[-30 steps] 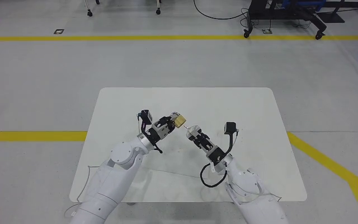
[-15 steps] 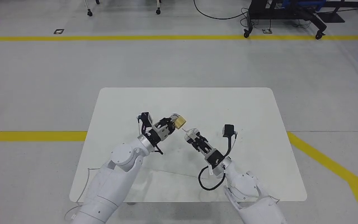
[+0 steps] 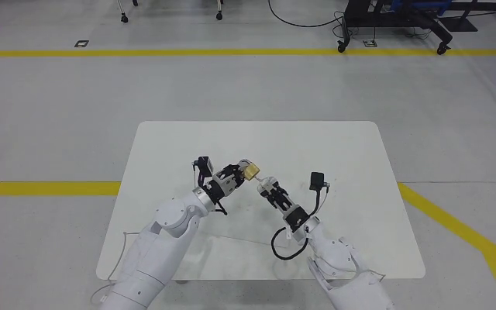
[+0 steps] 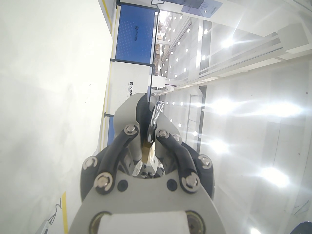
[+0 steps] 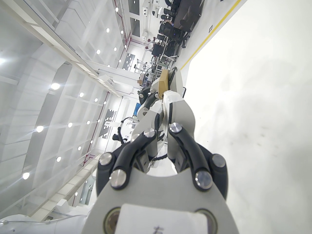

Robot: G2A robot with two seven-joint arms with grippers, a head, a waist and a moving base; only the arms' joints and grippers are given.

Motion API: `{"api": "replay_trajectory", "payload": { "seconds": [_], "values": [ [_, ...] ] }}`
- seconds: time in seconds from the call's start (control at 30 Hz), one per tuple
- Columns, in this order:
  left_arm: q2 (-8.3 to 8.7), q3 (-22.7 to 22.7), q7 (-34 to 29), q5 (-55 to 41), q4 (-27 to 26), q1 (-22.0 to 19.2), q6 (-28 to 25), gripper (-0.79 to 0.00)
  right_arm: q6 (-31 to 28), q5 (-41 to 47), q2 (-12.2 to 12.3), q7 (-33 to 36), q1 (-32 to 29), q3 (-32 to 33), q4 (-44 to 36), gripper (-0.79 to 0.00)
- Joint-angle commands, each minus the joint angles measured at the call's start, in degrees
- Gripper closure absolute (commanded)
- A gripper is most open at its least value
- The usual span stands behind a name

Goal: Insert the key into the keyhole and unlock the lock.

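- Clenched, at the left gripper (image 4: 149, 109), on the steel shackle of the brass padlock (image 4: 146, 151).
- Pinched shut, at the right gripper (image 5: 167, 103), on what seems to be the key (image 3: 259, 178), mostly hidden between the fingers.
- Key tip close against the padlock's lower end, by the keyhole; cannot tell whether inserted.
- Padlock and key held aloft, grippers facing nearly tip to tip, over the middle of the white bench (image 3: 333, 147).

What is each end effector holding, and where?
Left end effector: brass padlock, apparently at its shackle. Right end effector: key, by its head end.
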Motion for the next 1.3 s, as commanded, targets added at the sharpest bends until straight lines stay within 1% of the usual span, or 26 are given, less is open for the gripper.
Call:
{"api": "replay_trajectory", "payload": {
  "seconds": [0.0,0.73,0.77,0.8,0.83,0.9,0.93,1.0,1.03,1.07,1.1,1.13,1.17,1.2,1.23,1.27],
  "values": [
    [-0.03,-0.04,0.04,0.14,0.03,0.00,-0.10,0.000,0.03,-0.08,-0.09,-0.05,0.00,-0.05,0.01,0.000],
    [-0.38,0.85,-0.53,1.88,0.06,-0.10,1.36,0.000,1.39,-1.78,-0.98,-0.32,0.47,-1.08,0.70,0.000],
    [-0.41,0.86,-0.57,1.81,0.10,-0.13,1.40,0.000,1.47,-1.96,-1.03,-0.52,0.59,-1.10,0.85,-0.157],
    [-0.42,0.89,-0.66,1.87,0.16,-0.18,1.49,0.000,1.58,-2.05,-1.09,-0.71,0.63,-1.15,0.92,-0.339],
    [-0.42,0.80,-0.60,1.94,0.18,-0.25,1.44,0.000,1.52,-2.17,-1.13,-0.90,0.67,-1.12,0.87,-0.403],
    [-0.39,0.40,-0.36,1.89,0.21,-0.30,1.20,0.000,1.22,-2.07,-1.18,-1.11,0.48,-0.95,0.65,-0.757],
    [-0.36,0.19,-0.31,1.94,0.19,-0.29,1.06,0.000,1.08,-2.04,-1.19,-1.10,0.35,-0.81,0.50,-0.776],
    [-0.28,-0.36,-0.20,1.97,0.06,-0.23,0.57,0.000,0.53,-1.59,-1.19,-1.06,-0.01,-0.39,0.11,-0.751],
    [-0.24,-0.62,-0.21,1.89,-0.01,-0.15,0.33,0.000,0.25,-1.33,-1.18,-0.93,-0.20,-0.16,-0.08,-0.705],
    [-0.23,-0.82,-0.45,1.53,-0.16,-0.03,0.00,0.000,-0.06,-1.07,-1.16,-0.69,-0.39,0.08,-0.26,-0.603],
    [-0.23,-1.07,-0.65,1.04,-0.24,0.12,-0.63,0.000,-0.36,-0.79,-1.14,-0.45,-0.58,0.37,-0.44,-0.388],
    [-0.22,-1.21,-0.74,1.03,-0.18,0.19,-1.12,0.000,-0.53,-0.36,-1.12,-0.14,-0.79,0.61,-0.60,-0.329],
    [-0.20,-1.26,-0.75,1.29,-0.08,0.20,-1.51,0.000,-0.68,0.05,-1.10,0.29,-0.96,0.86,-0.76,-0.234],
    [-0.22,-1.29,-0.78,1.33,0.05,0.23,-1.90,0.000,-0.67,0.14,-1.07,0.66,-1.09,1.08,-0.86,-0.040],
    [-0.23,-1.31,-0.74,1.44,0.19,0.22,-2.40,0.000,-0.67,0.41,-1.04,1.41,-1.21,1.14,-1.02,0.000],
    [-0.25,-1.27,-0.58,1.83,0.41,0.18,-3.00,0.000,-0.69,0.97,-1.02,2.32,-1.32,1.22,-1.16,0.000]
  ]
}}
